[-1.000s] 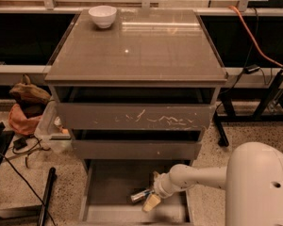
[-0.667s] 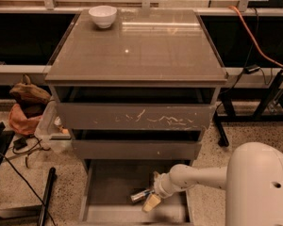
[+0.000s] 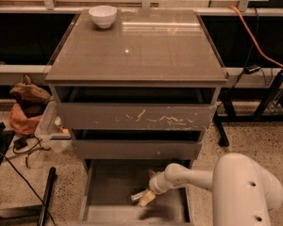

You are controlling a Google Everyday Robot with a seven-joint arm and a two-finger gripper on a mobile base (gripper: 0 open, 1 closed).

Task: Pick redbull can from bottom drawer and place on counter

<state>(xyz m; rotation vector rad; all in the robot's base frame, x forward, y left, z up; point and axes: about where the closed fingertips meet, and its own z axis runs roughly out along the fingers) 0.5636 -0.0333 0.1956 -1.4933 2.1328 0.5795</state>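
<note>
The arm has moved since the earlier frames: the arm reaches into the drawer from the same side and the tool sits further down, low over the floor of the bottom drawer.

At the tool's very tip, on the side away from the arm, lies the redbull can, a small silvery shape that touches or nearly touches the tool. It appears to lie on its side. Its long axis seems to run roughly across the drawer, outward from the tip toward the far side wall, though it is too small to be certain. Whether the tool is clamped on the can or only resting against it I cannot tell. The grasp looks to be the step in hand, with the lift not yet begun.

Beyond and above the tool, the middle drawer and the scratched drawer front overhang the back of the bottom drawer. By my judgement, the can must come out toward the camera before it goes up.

Farthest from the tool is the surface, with a white bowl at its far corner, well apart from the can.
</note>
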